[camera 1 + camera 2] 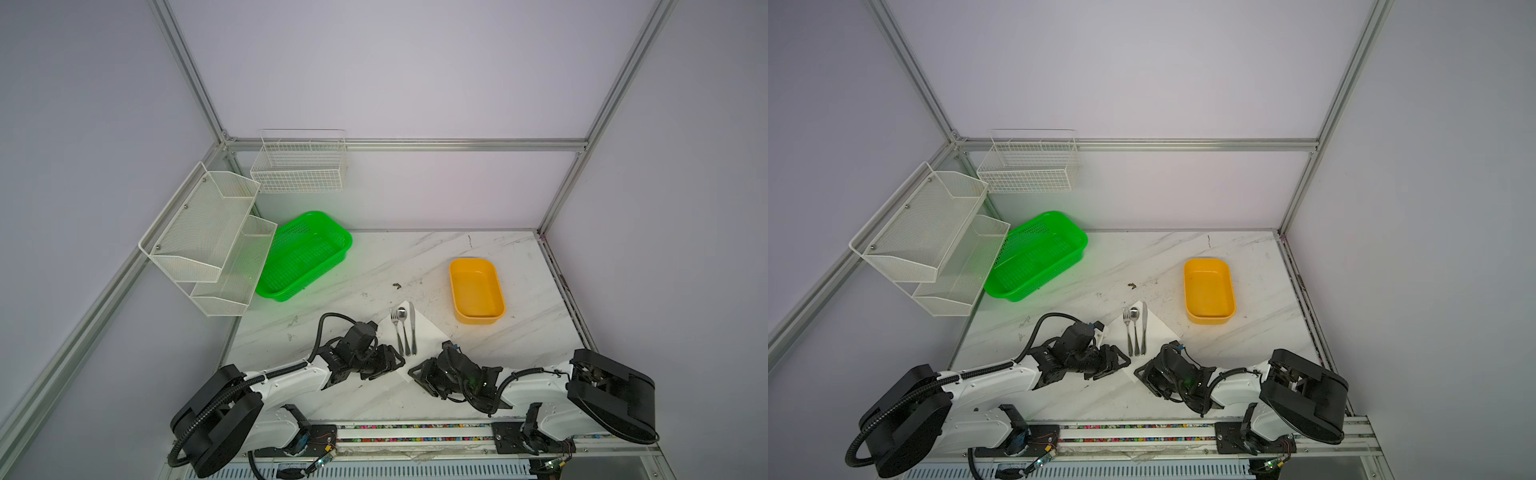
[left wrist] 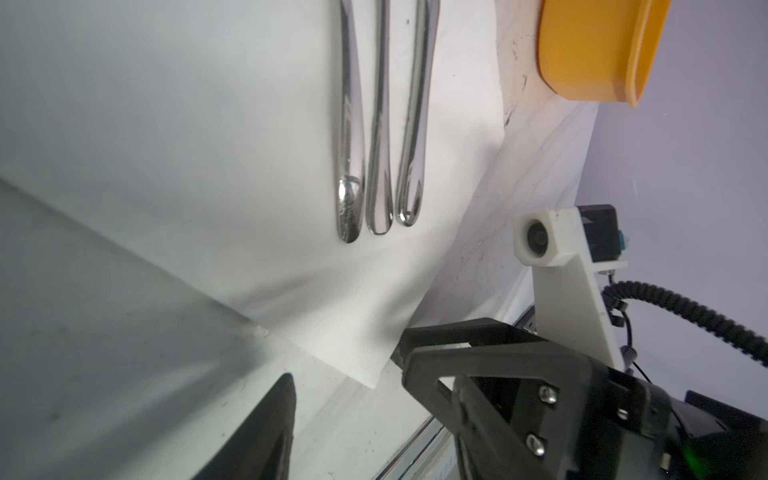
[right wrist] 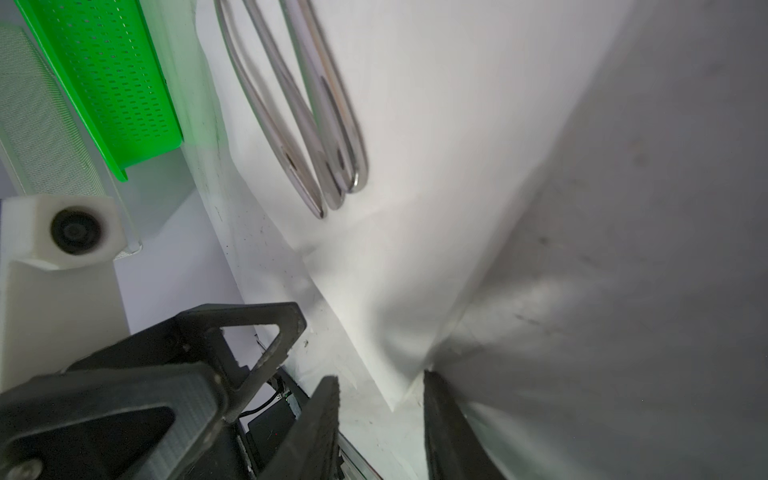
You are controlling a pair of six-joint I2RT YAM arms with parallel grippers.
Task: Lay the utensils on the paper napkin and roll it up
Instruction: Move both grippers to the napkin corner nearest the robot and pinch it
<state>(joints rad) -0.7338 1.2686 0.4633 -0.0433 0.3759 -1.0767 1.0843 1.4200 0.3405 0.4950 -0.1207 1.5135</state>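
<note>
The utensils [image 1: 404, 332], a fork, a spoon and a knife, lie side by side on the paper napkin [image 1: 428, 332], which sits as a white diamond at the table's front middle in both top views [image 1: 1160, 328]. My left gripper [image 1: 399, 362] and right gripper [image 1: 413, 374] face each other at the napkin's near corner. In the right wrist view the corner [image 3: 395, 401] lies between my open fingers [image 3: 326, 424], unpinched, and the paper lies flat beside it. In the left wrist view the handles [image 2: 378, 166] show, and one finger [image 2: 266, 436] of my open left gripper stands beside the corner.
An empty yellow tub [image 1: 476, 291] stands right of the napkin. An empty green basket [image 1: 305, 255] lies at the back left, under white mesh shelves [image 1: 208, 241]. A wire basket [image 1: 299, 166] hangs on the back wall. A rail [image 1: 415, 432] runs along the table's front edge.
</note>
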